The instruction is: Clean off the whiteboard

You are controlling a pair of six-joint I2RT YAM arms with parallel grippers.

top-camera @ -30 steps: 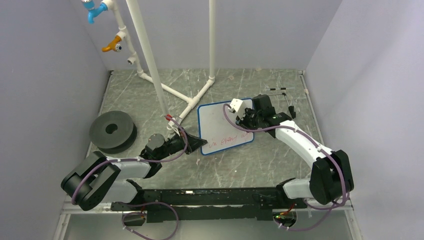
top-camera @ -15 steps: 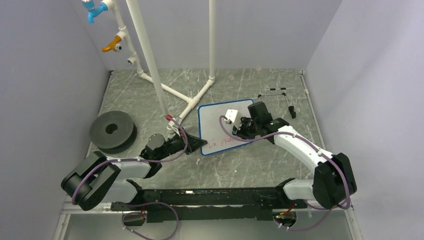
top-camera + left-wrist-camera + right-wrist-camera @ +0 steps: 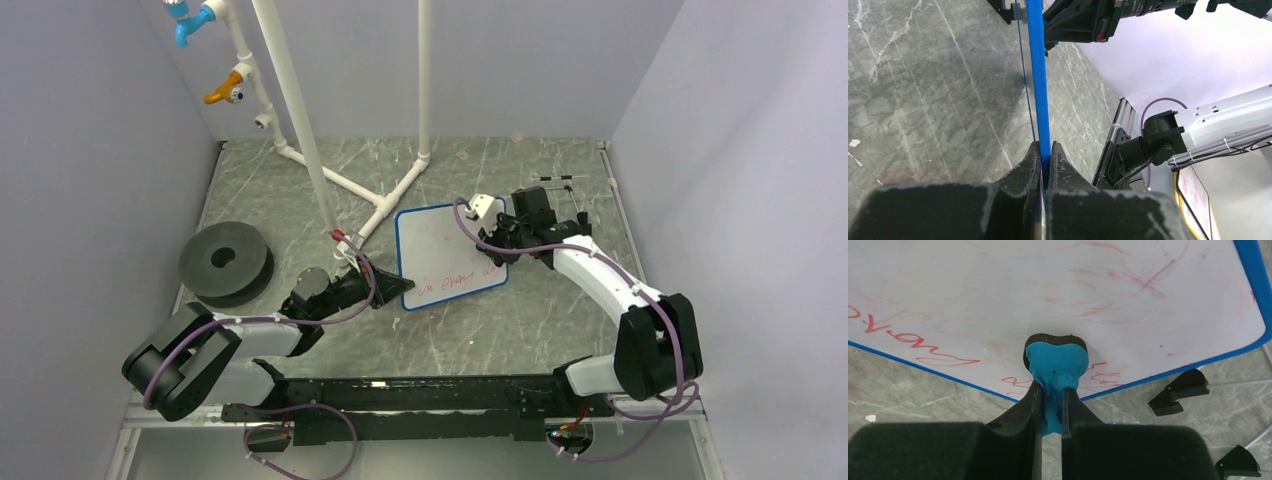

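The whiteboard (image 3: 440, 250) is held tilted above the table, white with a thin blue rim, with red handwriting along its near edge (image 3: 452, 281). My left gripper (image 3: 398, 289) is shut on the board's near left corner. In the left wrist view the blue rim (image 3: 1039, 75) runs edge-on between the closed fingers of the gripper (image 3: 1044, 151). My right gripper (image 3: 497, 250) is over the board's right side, shut on a blue eraser (image 3: 1055, 362). The eraser's tip presses on the board (image 3: 1098, 285) beside faint red smears. In the right wrist view the gripper (image 3: 1050, 392) sits at the board's edge.
A grey wire easel stand (image 3: 565, 195) lies just right of the board; its black feet (image 3: 1180, 390) show near my right gripper. A white pipe frame (image 3: 385, 205) stands behind the board. A black foam ring (image 3: 226, 262) sits at the left.
My right gripper swept left across the board with the eraser, then back to the board's right edge. The red writing is shorter on the right. The left gripper has not moved.
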